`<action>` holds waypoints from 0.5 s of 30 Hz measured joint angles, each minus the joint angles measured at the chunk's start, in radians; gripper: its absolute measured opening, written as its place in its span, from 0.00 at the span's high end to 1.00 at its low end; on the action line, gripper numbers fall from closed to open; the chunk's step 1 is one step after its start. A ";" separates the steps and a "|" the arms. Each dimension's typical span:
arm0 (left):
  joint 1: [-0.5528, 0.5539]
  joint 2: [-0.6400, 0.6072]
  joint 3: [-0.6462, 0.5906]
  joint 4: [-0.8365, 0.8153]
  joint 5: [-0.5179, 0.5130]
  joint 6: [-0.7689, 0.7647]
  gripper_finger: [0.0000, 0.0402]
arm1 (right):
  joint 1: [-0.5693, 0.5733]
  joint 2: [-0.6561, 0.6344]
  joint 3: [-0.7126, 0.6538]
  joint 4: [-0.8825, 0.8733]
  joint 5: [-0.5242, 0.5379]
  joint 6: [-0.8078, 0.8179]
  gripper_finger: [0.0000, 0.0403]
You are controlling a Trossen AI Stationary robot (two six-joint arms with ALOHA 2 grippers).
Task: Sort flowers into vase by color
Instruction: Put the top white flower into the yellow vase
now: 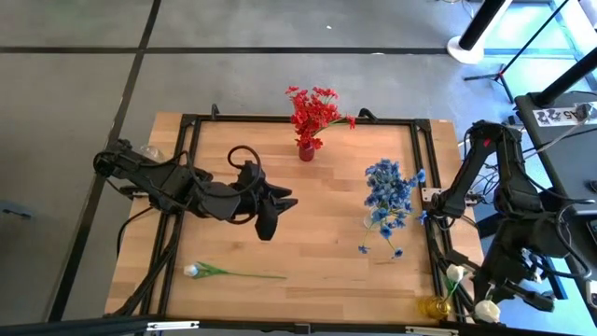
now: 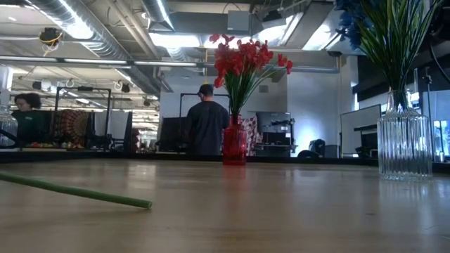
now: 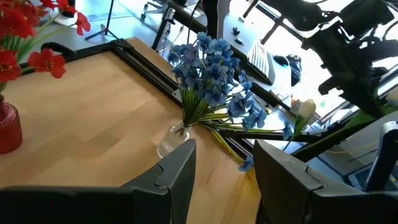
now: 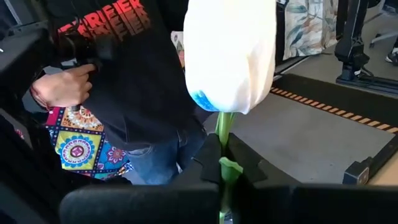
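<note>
One white tulip (image 4: 230,53) clamped by right end effector (image 4: 222,163), left end effector (image 3: 217,168) released over wooden desk (image 1: 308,243), ribbed glass vase (image 2: 404,146), shirt (image 4: 124,68) lettering partly readable.

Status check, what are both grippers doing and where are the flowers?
Left gripper open, empty, mid-table. Right gripper shut on white tulip, off the table's right corner. Another white-blossomed green stem lies near the front edge. Nothing in the way.

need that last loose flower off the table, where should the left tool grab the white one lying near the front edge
Grip the white flower on its bare green stem, roughly midway, past the leaves near the bloom. Come straight down from above, with the left tool turned so its fingers close across the stem. It lies flat and thin on the wooden table, so a side approach has nothing to catch.
</note>
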 joint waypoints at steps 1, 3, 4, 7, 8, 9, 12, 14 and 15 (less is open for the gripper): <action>0.000 0.000 0.000 0.000 0.000 0.000 0.61 | 0.000 0.000 0.000 0.001 0.002 -0.002 1.00; 0.000 0.000 0.000 0.000 0.004 -0.002 0.61 | -0.002 -0.001 0.000 0.001 0.002 -0.004 1.00; -0.001 0.000 0.000 0.000 0.008 -0.004 0.61 | -0.002 -0.001 0.000 -0.001 0.002 -0.004 1.00; -0.009 0.000 0.000 -0.015 0.015 -0.043 0.61 | -0.002 -0.001 0.000 -0.017 0.002 -0.004 1.00; -0.010 0.004 0.000 -0.026 0.016 -0.060 0.61 | -0.002 -0.001 0.000 -0.027 0.003 -0.004 1.00; -0.011 0.008 0.000 -0.031 0.017 -0.080 0.61 | -0.002 0.000 0.000 -0.038 0.009 -0.004 1.00; -0.024 0.022 0.000 -0.076 0.026 -0.143 0.61 | -0.002 0.000 0.000 -0.076 0.011 0.001 1.00; -0.029 0.033 0.000 -0.100 0.042 -0.186 0.61 | -0.002 0.002 0.000 -0.115 0.010 0.027 1.00; -0.035 0.043 0.000 -0.124 0.051 -0.208 0.61 | -0.002 0.003 0.000 -0.144 0.002 0.053 0.99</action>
